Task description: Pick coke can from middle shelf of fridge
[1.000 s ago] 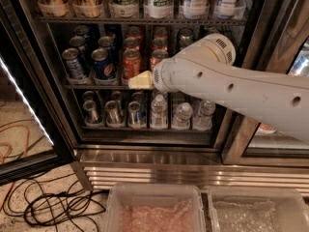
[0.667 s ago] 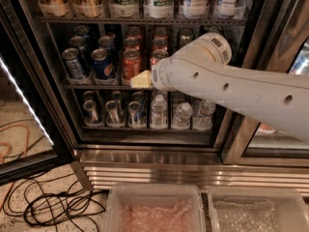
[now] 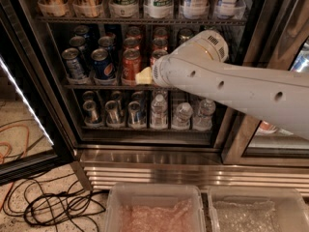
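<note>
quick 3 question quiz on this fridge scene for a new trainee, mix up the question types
1. True or false: the gripper is down at the bottom shelf.
2. On the middle shelf, what stands just left of the coke can? A) water bottle B) blue can C) milk carton
3. What fills the right half of the bottom shelf?
Key: 1 false, it is at the middle shelf's front edge, beside the coke can. 2 B. 3 water bottles.
</note>
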You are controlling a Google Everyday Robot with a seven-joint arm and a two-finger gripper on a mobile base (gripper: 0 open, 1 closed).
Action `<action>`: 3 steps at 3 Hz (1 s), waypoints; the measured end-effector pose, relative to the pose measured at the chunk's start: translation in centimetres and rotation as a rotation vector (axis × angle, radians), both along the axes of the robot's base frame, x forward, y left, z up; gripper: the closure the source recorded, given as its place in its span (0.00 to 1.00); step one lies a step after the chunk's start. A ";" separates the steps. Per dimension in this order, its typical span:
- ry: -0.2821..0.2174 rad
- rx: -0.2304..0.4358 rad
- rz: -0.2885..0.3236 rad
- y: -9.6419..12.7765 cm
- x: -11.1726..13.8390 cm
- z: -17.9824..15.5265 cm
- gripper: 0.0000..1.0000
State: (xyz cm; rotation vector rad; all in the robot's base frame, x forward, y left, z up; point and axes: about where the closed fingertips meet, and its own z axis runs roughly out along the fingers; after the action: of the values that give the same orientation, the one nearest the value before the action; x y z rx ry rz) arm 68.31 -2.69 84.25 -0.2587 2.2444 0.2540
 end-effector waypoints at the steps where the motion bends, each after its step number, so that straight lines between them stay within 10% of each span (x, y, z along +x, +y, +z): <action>1: -0.014 -0.007 -0.017 -0.5 1.2 0.1 0.24; 3: -0.033 0.000 -0.035 -0.9 3.3 0.3 0.26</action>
State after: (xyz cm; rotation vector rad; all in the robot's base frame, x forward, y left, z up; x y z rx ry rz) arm 71.61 -3.54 84.58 -0.2218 2.2143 0.2295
